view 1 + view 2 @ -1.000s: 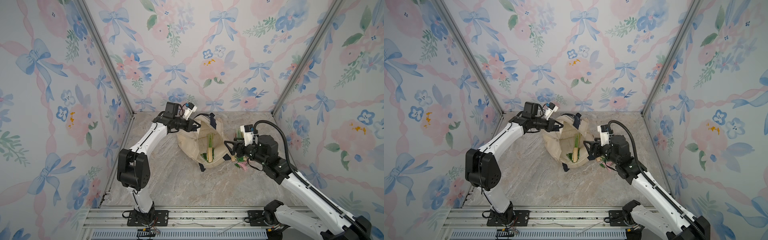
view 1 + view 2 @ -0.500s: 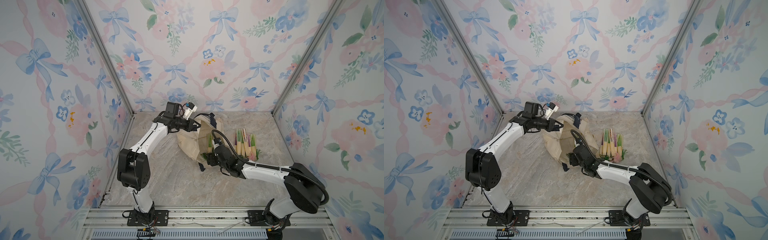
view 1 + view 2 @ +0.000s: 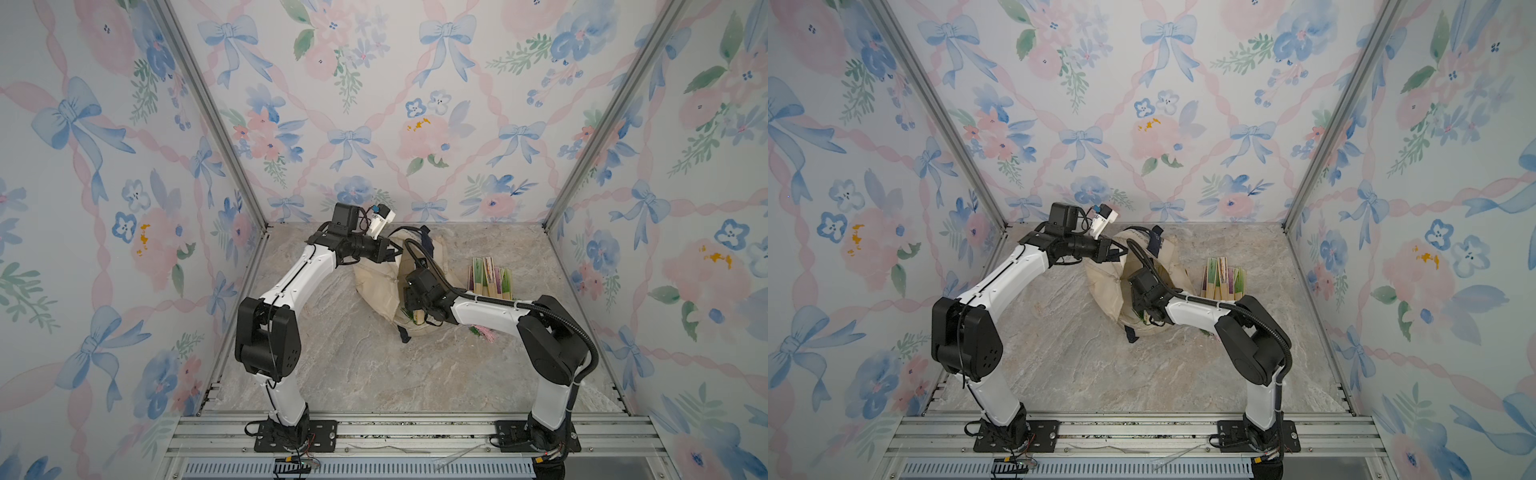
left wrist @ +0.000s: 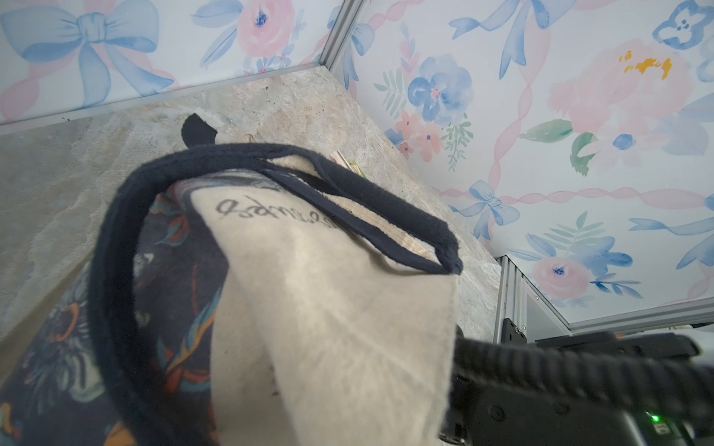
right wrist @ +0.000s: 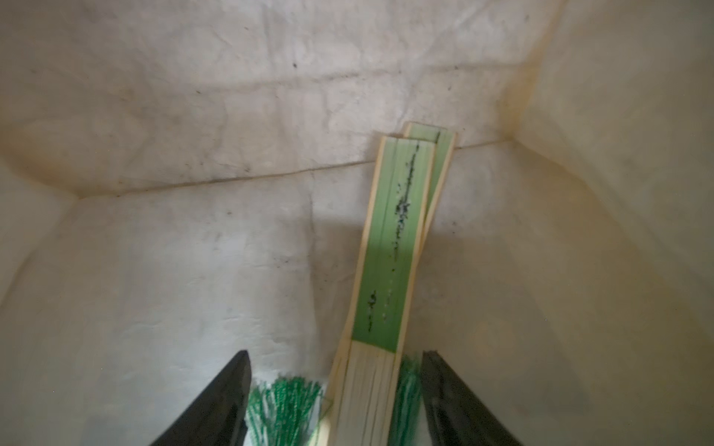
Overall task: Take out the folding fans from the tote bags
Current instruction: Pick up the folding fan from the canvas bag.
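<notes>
Right wrist view: my right hand (image 5: pixel 336 353), spread wide, straddles two green folding fans (image 5: pixel 390 247) left inside the tote bag (image 5: pixel 193 116). My left hand (image 3: pixel 392 251) pinches the bag's rim; a row of fans (image 3: pixel 490 278) already rests on the surface (image 3: pixel 353 365) beside it.

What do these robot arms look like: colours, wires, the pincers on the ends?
The left arm and right arm are smooth white tubes joined by chunky black joint housings. A ribbed black hose runs along the right arm; a thin black cable lines the left. The right gripper has two dark tapering fingers. The left gripper is black, with a small white camera box by it.
</notes>
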